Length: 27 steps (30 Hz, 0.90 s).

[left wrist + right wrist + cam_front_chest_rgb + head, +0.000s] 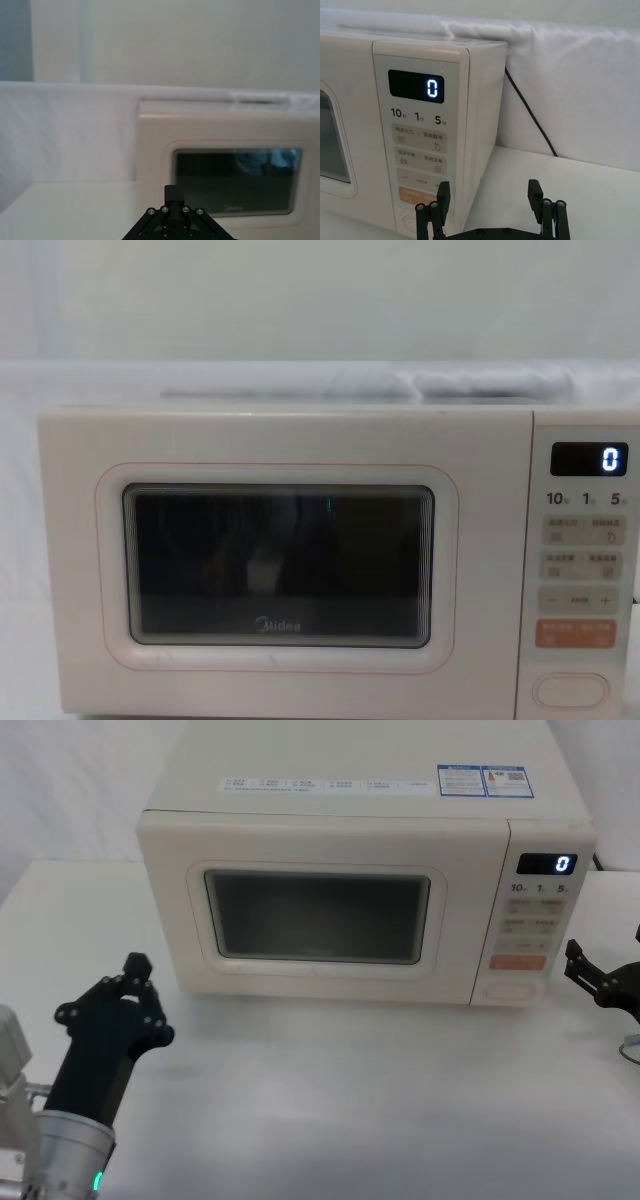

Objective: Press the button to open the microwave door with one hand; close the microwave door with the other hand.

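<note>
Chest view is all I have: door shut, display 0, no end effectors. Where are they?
Observer: Right end effector hangs off the right side of the microwave, near the control panel, fingers open.
Operator: Touching the button?
Observer: No. The button is untouched; that end effector sits apart, to its right.
Operator: Left one?
Observer: Left end effector is low over the table, in front of the left edge of the microwave door, fingers shut, not touching it.
</note>
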Each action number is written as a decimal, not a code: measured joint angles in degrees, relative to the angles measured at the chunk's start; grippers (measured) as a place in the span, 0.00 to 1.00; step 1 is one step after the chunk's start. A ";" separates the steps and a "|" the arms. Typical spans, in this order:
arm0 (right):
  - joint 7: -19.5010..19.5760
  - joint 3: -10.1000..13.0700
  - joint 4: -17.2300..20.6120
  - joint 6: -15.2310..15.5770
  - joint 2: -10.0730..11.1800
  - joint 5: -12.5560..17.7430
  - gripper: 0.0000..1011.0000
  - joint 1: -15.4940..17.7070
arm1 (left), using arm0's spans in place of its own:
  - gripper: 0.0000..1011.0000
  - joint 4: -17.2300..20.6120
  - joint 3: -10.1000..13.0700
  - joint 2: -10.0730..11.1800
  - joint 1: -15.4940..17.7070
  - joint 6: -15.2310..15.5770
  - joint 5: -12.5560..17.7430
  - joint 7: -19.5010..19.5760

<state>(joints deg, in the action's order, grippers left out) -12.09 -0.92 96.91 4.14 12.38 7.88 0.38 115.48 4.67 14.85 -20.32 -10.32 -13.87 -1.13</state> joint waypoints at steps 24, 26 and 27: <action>0.00 0.00 0.00 0.00 0.00 0.00 0.99 0.00 | 0.00 -8.58 -8.73 -0.74 2.53 7.64 -1.40 1.15; 0.00 0.00 0.00 0.00 0.00 0.00 0.99 0.00 | 0.00 -9.29 -8.80 -1.12 3.03 7.63 -1.54 1.38; 0.00 0.00 0.00 0.00 0.00 0.00 0.99 0.00 | 0.00 -9.63 -8.83 -1.29 3.28 7.62 -1.56 1.48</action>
<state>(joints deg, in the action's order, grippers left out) -12.09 -0.92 96.91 4.14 12.38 7.88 0.38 105.85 -4.16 13.56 -17.04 -2.70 -15.43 0.35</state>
